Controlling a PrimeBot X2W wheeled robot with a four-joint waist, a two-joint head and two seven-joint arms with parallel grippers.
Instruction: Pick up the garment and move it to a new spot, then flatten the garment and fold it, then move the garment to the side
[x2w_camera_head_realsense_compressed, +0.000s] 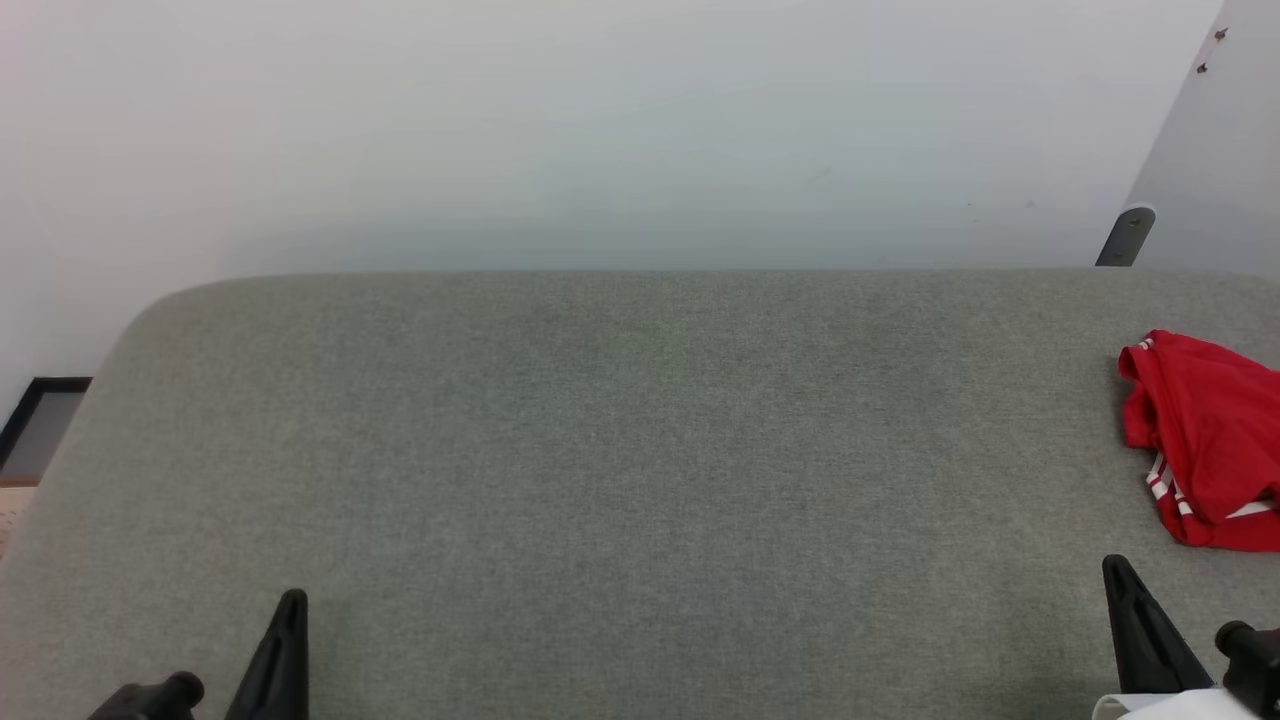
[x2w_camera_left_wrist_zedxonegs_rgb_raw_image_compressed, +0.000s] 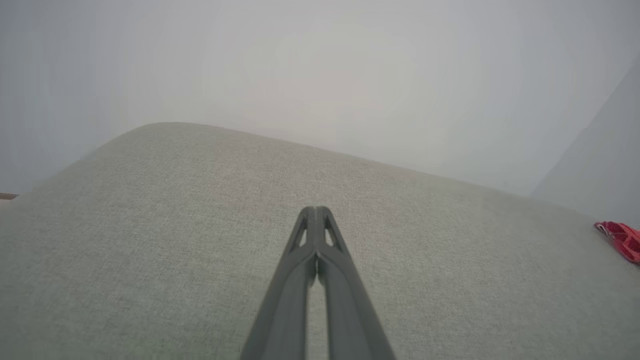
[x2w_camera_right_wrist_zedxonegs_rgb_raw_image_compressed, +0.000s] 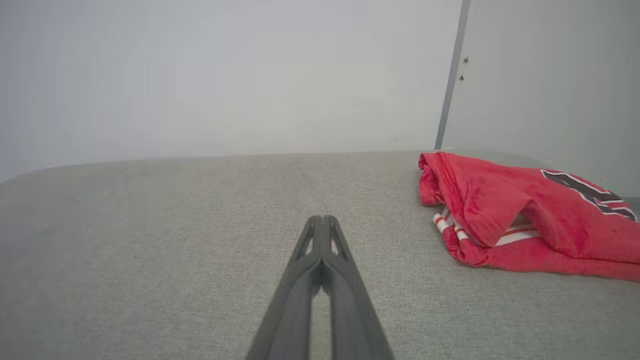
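The shirt (x2w_camera_head_realsense_compressed: 1205, 440) lies crumpled at the far right of the grey cloth-covered table (x2w_camera_head_realsense_compressed: 620, 450), running off the right edge of the head view. In the right wrist view the shirt (x2w_camera_right_wrist_zedxonegs_rgb_raw_image_compressed: 520, 220) is a long low heap that stretches sideways and off to the right. Its bunched, rolled end points left toward the middle of the table. Black lettering with a white outline shows on the stretch nearer the right edge. Red-and-white striped trim peeks out under a fold on the near left side. How far the shirt runs to the right I cannot tell, since it is cut off.

The right gripper (x2w_camera_head_realsense_compressed: 1115, 572) hovers low at the near edge, just short of the shirt and not touching it. In its own view the right gripper (x2w_camera_right_wrist_zedxonegs_rgb_raw_image_compressed: 322, 220) has its two dark fingers pressed together at the tips, with nothing between them.

The left gripper (x2w_camera_head_realsense_compressed: 292, 605) sits at the near left, well apart from the shirt. From its wrist camera the left gripper (x2w_camera_left_wrist_zedxonegs_rgb_raw_image_compressed: 316, 212) also has its fingers closed tip to tip and holds nothing. The shirt (x2w_camera_left_wrist_zedxonegs_rgb_raw_image_compressed: 620, 239) is a small red scrap at the far right there.

A pale wall (x2w_camera_head_realsense_compressed: 600, 130) stands behind the table.
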